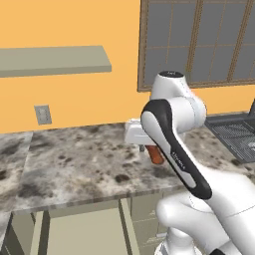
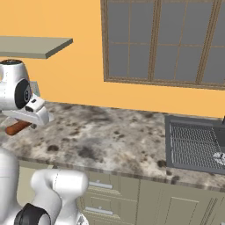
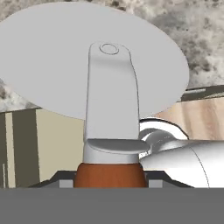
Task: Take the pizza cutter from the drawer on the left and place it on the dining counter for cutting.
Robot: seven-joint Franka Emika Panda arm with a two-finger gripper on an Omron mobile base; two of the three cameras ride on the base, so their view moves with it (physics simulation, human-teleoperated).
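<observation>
from my remote seat i list, left to right in the left base view: a grey-green shelf (image 1: 55,60) on the orange wall, a wall outlet (image 1: 43,115) below it, a stretch of mottled marble counter (image 1: 74,164) running along the wall, green cabinet fronts (image 1: 84,231) under its edge, then the white arm rising from the lower right with the gripper (image 1: 145,148) hanging over the stone. item in hand: the pizza cutter (image 1: 155,154), its reddish-brown handle sticking out below the hand, above the counter and not resting on it as far as i can tell. further right, a window (image 1: 199,42) with a brown frame and a dark ribbed tray (image 1: 234,134) at the counter's far end. in the right base view the same handle pokes out at the far left beside the white hand, over the stone; drawers with silver bar handles (image 2: 103,185) sit beneath the counter edge. in the hand view the cutter's round grey blade fills the upper part, its metal neck running down to the brown handle, which sits pinched between the two dark fingers (image 3: 61,180) at the bottom, one on each side.
</observation>
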